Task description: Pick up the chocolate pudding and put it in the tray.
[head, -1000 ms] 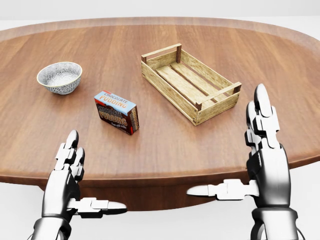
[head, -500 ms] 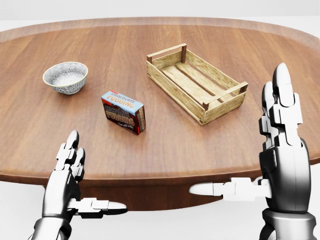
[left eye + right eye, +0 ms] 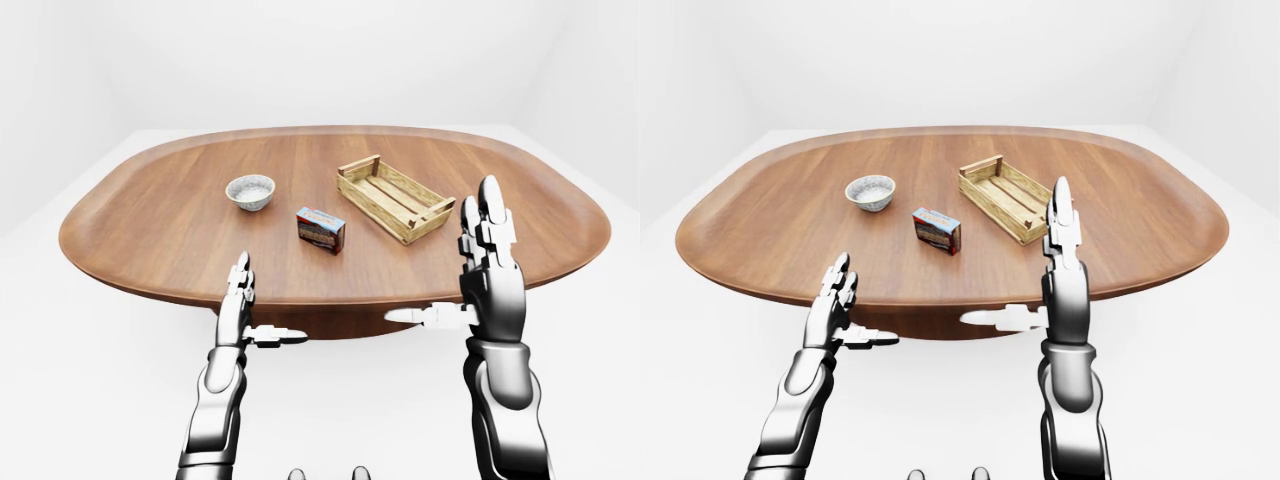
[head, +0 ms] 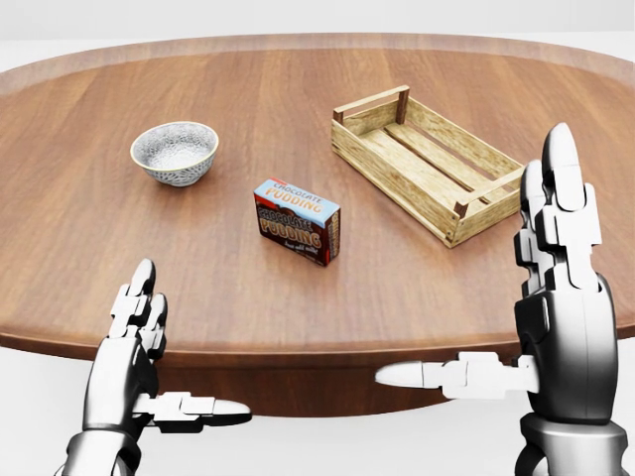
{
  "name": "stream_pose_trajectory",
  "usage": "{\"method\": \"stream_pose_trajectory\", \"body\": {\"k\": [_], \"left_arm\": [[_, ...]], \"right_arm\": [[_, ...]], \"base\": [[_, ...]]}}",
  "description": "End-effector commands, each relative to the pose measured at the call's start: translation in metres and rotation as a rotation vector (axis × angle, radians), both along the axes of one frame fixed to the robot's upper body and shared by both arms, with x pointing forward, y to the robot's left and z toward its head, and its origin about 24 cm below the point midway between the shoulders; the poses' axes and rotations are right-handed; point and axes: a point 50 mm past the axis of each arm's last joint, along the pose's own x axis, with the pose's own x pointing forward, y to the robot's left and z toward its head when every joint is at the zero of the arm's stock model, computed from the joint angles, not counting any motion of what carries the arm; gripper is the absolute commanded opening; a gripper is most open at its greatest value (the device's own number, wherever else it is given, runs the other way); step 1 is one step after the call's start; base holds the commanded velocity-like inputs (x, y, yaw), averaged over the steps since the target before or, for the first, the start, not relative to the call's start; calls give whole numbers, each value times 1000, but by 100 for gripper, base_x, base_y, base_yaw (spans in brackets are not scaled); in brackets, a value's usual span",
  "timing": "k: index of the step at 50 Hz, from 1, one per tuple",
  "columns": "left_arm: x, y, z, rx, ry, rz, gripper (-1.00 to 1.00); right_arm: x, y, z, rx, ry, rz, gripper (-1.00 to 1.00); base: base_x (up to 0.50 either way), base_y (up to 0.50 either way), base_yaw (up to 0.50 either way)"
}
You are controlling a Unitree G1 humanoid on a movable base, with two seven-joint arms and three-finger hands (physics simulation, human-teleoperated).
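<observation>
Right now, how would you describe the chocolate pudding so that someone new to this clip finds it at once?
On the oval wooden table, look in the head view between the patterned bowl on the left and the slatted wooden tray on the right. The chocolate pudding lies slightly below both, untouched. It is the only printed box, blue-topped with red-brown sides.

The whole picture in the head view has slid to the right, so the camera has moved and the things have not: the pudding box (image 4: 297, 221), the bowl (image 4: 175, 152) and the wooden tray (image 4: 429, 162) all sit further right. The right hand (image 4: 556, 307) went up a second ago and now stays high.
</observation>
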Motion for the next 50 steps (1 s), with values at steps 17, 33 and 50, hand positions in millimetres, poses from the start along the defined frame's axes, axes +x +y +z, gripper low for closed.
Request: {"method": "stream_pose_trajectory", "body": {"k": [17,33,50], "left_arm": [[0,-1,-1,0,2,-4,100],[1,-1,-1,2,3,-4,100],[0,-1,-2,3,4,-4,100]], "right_arm": [[1,-1,-2,10,10,4,100],[1,0,-2,9,10,6,100],[0,0,-2,8,8,7,100]], "base": [[0,0,0],[0,0,0],[17,0,0]]}}
